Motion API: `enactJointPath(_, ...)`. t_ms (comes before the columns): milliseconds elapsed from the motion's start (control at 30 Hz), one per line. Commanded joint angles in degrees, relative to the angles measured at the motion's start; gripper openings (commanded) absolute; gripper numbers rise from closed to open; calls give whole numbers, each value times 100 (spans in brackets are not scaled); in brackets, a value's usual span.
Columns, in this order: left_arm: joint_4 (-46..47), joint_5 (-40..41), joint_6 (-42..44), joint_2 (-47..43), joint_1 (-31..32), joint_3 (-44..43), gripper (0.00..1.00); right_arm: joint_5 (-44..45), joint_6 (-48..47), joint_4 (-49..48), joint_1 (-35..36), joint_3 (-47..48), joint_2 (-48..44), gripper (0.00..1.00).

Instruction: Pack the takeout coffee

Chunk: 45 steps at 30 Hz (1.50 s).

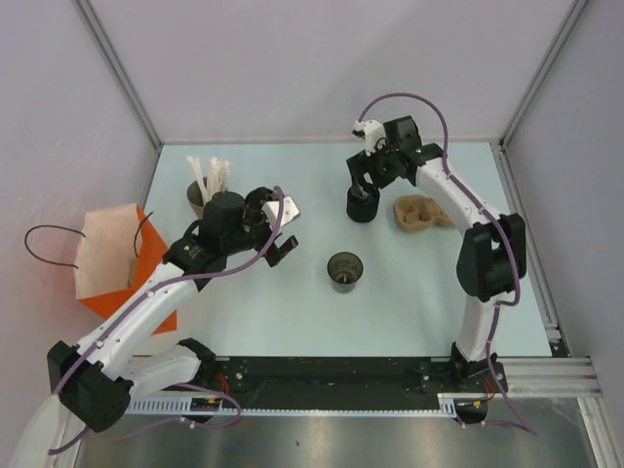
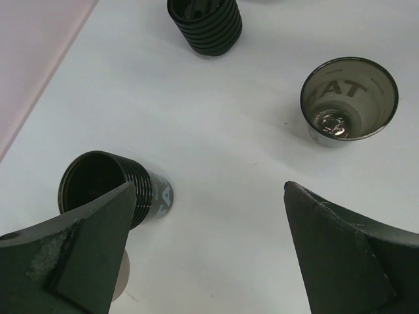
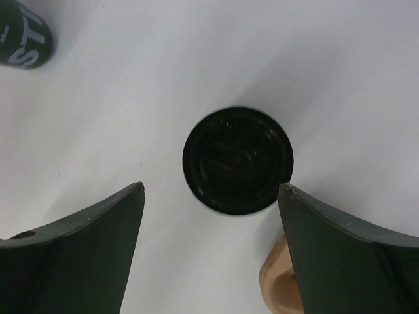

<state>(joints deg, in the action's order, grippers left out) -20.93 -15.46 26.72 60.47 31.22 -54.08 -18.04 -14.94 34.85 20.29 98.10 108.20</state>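
A stack of black lids stands at the back of the table. My right gripper (image 1: 364,185) hangs open just above it. In the right wrist view the round lid (image 3: 237,160) lies just ahead of the open gripper (image 3: 211,186), between the lines of the fingers, and nothing is held. My left gripper (image 1: 285,246) is open and empty left of the middle. In the left wrist view it (image 2: 209,185) hovers over bare table beside a lidless ribbed black cup (image 2: 105,186). The stack of black lids (image 2: 204,26) shows at the top edge.
An open lidless cup (image 1: 344,270) (image 2: 349,98) stands mid-table. A grey cup of white straws (image 1: 207,190) is at the back left. An orange and white paper bag (image 1: 112,258) stands at the left edge. A tan cardboard carrier (image 1: 417,214) (image 3: 278,288) lies right of the lids.
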Motion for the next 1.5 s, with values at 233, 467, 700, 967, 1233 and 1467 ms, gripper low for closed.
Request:
enactJointPath(233, 203, -449, -272, -88, -345, 214, 100, 275, 0, 338, 370, 1123, 1132, 76)
enactJointPath(467, 247, -528, -290, -96, -415, 267, 100, 266, -624, 882, 388, 1246, 1282, 73)
enactJointPath(700, 256, -554, -308, -53, -442, 284, 100, 257, -879, 1164, 388, 1317, 1388, 64)
enactJointPath(967, 265, -581, -299, -61, -477, 302, 100, 328, -914, 1164, 388, 1281, 1484, 51)
enactJointPath(1233, 291, -607, -299, -35, -503, 328, 100, 284, -879, 1085, 388, 1273, 1432, 35)
enactJointPath(1467, 300, -616, -290, -44, -521, 337, 100, 213, -879, 1076, 396, 1273, 1361, 17)
